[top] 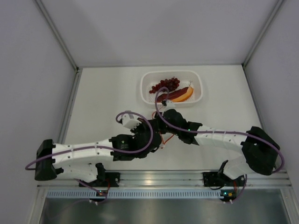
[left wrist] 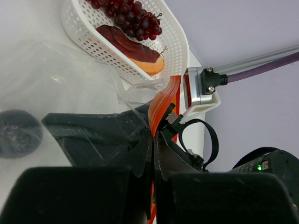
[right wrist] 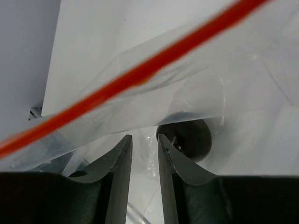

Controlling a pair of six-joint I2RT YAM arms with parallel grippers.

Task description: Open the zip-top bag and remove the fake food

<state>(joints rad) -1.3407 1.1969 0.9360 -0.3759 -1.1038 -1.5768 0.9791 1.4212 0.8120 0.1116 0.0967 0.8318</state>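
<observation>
The clear zip-top bag (left wrist: 70, 79) is held up over the white table between both grippers. My left gripper (left wrist: 154, 135) is shut on its orange-red zip strip (left wrist: 163, 100). In the right wrist view, the strip (right wrist: 140, 72) runs slanted above my right gripper (right wrist: 145, 140), whose jaws stand a narrow gap apart in the bag's clear plastic (right wrist: 210, 74). A small dark round fruit (right wrist: 189, 137) lies in the bag just past the right fingertip. It also shows in the left wrist view (left wrist: 16, 133). Red grapes (top: 167, 84) and the orange-and-maroon piece (top: 180, 94) lie in the basket.
A white perforated basket (top: 145, 93) stands at the back of the table, just beyond both grippers, and shows in the left wrist view (left wrist: 74, 28). Both arms meet at the table's middle (top: 156, 126). Grey walls close in the table on three sides.
</observation>
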